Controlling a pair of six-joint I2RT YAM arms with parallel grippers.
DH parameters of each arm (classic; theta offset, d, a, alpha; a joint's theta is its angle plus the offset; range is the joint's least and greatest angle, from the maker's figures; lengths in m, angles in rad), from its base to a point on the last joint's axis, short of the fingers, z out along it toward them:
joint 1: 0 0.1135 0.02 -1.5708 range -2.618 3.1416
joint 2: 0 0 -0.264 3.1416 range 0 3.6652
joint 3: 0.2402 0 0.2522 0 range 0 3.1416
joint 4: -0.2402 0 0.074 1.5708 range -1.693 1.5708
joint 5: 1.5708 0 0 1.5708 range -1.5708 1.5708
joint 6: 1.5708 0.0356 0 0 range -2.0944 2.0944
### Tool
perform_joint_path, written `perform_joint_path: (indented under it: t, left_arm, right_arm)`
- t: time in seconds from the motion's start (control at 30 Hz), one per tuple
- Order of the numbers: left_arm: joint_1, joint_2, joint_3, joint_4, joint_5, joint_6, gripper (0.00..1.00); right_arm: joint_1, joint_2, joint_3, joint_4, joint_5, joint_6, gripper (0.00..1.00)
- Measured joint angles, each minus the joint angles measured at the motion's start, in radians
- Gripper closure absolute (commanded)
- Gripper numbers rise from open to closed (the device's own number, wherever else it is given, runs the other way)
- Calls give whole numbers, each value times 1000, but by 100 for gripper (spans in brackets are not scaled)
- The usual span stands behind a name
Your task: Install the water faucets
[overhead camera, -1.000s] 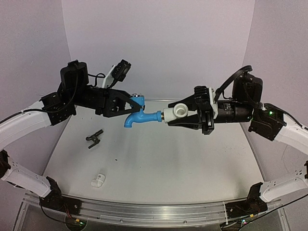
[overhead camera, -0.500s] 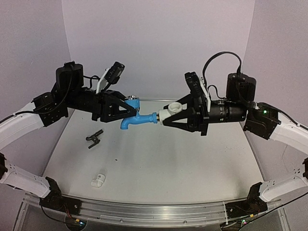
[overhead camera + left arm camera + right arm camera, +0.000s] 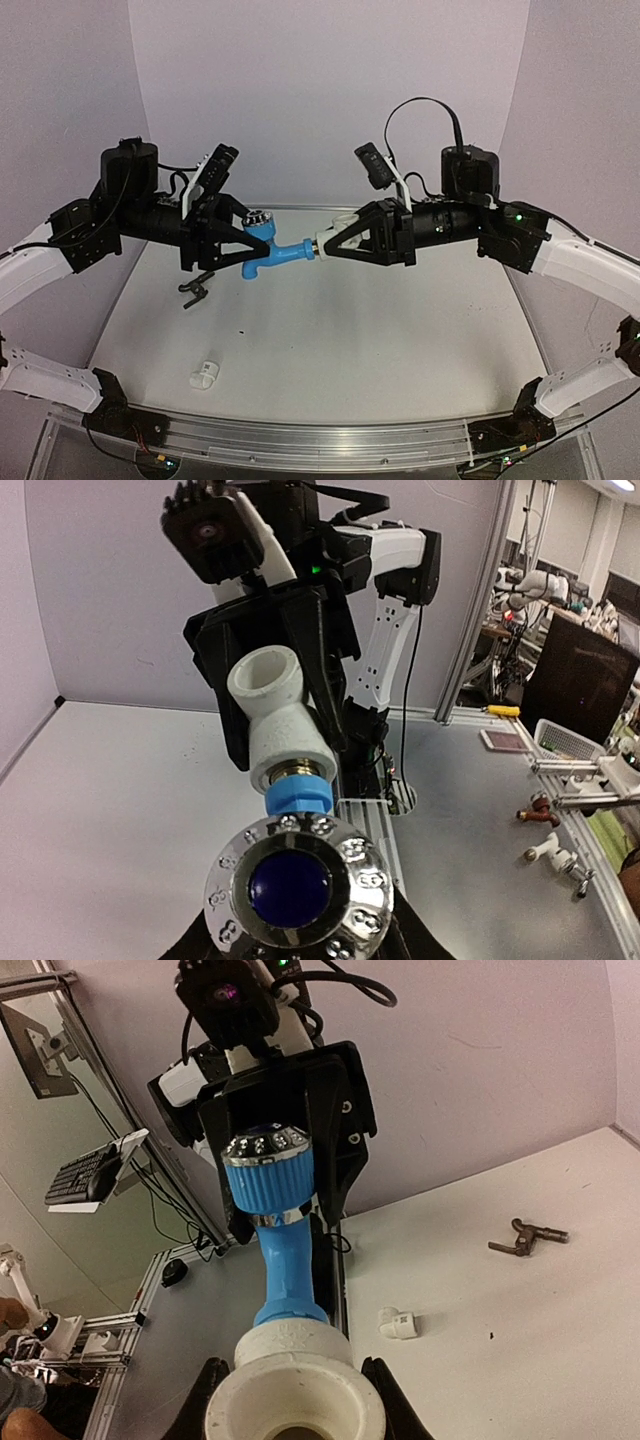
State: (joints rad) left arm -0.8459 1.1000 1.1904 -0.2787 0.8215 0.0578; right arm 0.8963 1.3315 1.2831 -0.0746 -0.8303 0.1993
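Blue faucet (image 3: 278, 252) hangs in mid-air above the surface (image 3: 400, 340), its knob end gripped in the left claw (image 3: 248, 240) and its stem seated in the white fitting (image 3: 280, 720) that the right claw (image 3: 335, 240) clamps. Threading wants both axes in line, one side turning, the other steady. A dark tap (image 3: 197, 289) and a spare white elbow (image 3: 204, 374) lie below, well apart; neither looks to obstruct.
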Motion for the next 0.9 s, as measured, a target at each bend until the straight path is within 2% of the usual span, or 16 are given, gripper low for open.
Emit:
perform_joint_path:
  t: [0.07,0.17,0.2,0.23,0.3,0.37,0.4,0.43,0.47,0.6,0.73,0.9]
  left_arm:
    - [-6,-6,0,-21,-14,37,76]
    - [-14,-19,0,-44,-48,96,57]
    - [-16,-20,0,-46,-54,102,48]
    - [-19,-22,0,-47,-64,108,35]
    - [-18,-32,0,-63,-74,115,23]
    - [-13,-40,14,-72,-86,77,16]
    - [-13,-39,18,-75,-89,76,9]
    - [-13,-32,41,-85,-91,39,3]
    - [-13,-30,48,-87,-93,30,0]
    - [-13,-4,118,-98,-117,-121,0]
    - [-12,1,139,-85,-111,-252,0]
    - [-3,84,158,11,53,-475,0]
  right_arm:
    - [-1,5,0,-2,-8,21,100]
    - [-1,9,0,-2,-11,23,100]
    - [-1,9,2,-3,-10,17,100]
    - [-1,10,9,-14,-3,-3,100]
    - [-12,8,25,-40,14,-50,100]
    - [-24,1,45,-57,64,-163,100]
    - [-28,-4,48,-61,79,-199,100]
    - [-32,-25,48,-68,127,-306,100]
    - [-34,-33,48,-70,142,-338,100]
    - [-48,-137,20,-65,253,-707,100]
    - [-49,-244,-51,-46,268,-1011,100]
    - [-47,-304,-134,-31,245,-1398,100]
